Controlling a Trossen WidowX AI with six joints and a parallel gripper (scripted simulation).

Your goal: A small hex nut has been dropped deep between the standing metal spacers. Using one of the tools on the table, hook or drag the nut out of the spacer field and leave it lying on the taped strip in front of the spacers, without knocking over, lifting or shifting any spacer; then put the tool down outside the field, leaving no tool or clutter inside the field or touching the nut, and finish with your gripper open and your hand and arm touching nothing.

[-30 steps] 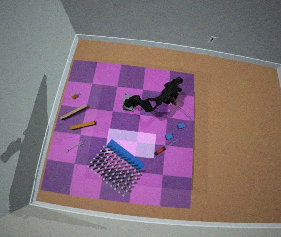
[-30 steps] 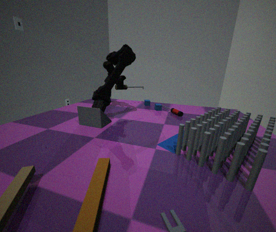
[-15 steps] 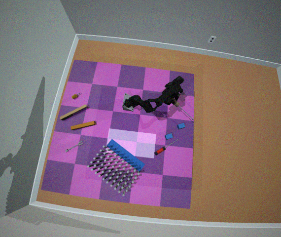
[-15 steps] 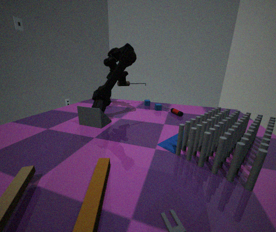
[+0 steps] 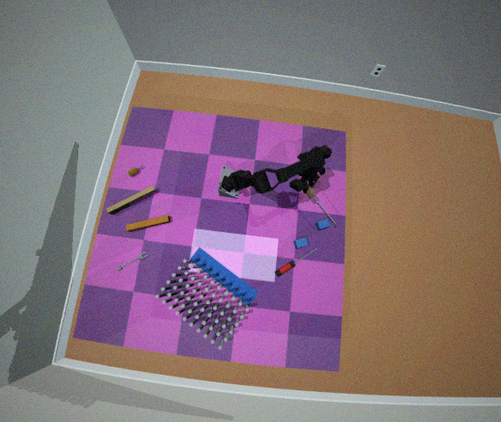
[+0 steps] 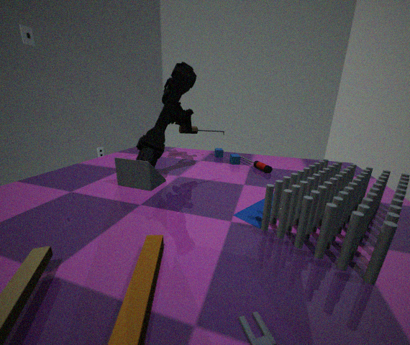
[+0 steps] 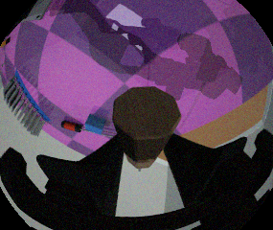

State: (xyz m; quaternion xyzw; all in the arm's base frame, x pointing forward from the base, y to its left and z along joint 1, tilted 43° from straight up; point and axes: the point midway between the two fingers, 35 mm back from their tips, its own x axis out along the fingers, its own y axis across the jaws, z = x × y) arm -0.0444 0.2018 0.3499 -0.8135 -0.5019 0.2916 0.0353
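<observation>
My gripper point(image 5: 308, 186) point(image 6: 186, 128) is shut on the wooden handle of a hook tool and holds it in the air, away from the spacers. The hook tool point(image 5: 310, 192) point(image 6: 189, 130) point(image 7: 147, 115) has a thin metal shaft with a small bent tip, reaching out level in the exterior view. Its handle end fills the middle of the wrist view. The grey metal spacers point(image 5: 199, 303) point(image 6: 326, 230) point(image 7: 23, 107) stand upright in rows. The blue taped strip point(image 5: 209, 262) point(image 6: 247, 214) lies along one side of them. I cannot make out the hex nut in any view.
Two blue blocks point(image 5: 301, 242) point(image 6: 234, 159) and a red-handled tool point(image 5: 285, 268) point(image 6: 262, 166) point(image 7: 71, 126) lie beyond the strip. A tan bar point(image 5: 131, 200), an orange bar point(image 5: 148, 222) point(image 6: 138, 290), a grey forked tool point(image 5: 132, 261) and a small yellow-handled tool point(image 5: 133, 171) lie on the other side.
</observation>
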